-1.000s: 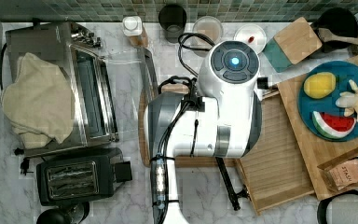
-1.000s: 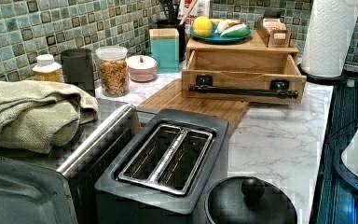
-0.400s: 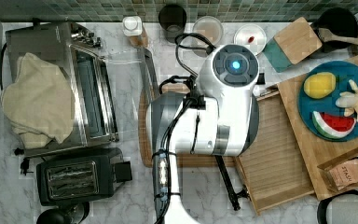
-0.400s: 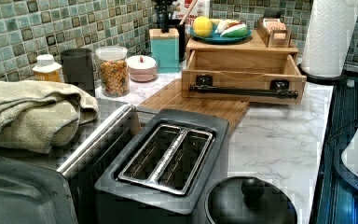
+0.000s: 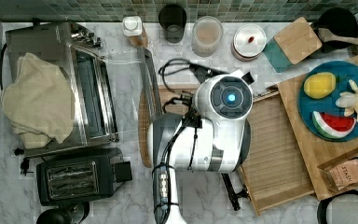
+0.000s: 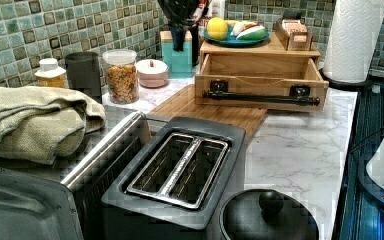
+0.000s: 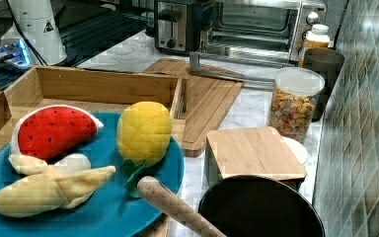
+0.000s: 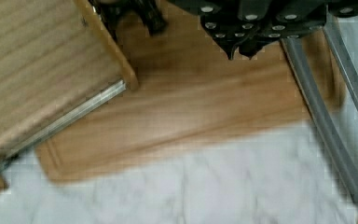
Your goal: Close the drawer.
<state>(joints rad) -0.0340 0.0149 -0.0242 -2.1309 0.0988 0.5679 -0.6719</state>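
My pincer [image 8: 242, 46], grip unreadable, hangs above the cutting board [image 8: 191, 116]; the drawer [image 5: 272, 154] gapes open — an off-centre push could skew it.

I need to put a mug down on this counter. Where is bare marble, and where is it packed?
Bare marble lies between the toaster and the open drawer, beside the cutting board. A smaller strip runs along the counter's front edge near the arm's base. The back row by the tiles is crowded: cereal jar, dark cup, pink lidded bowl.
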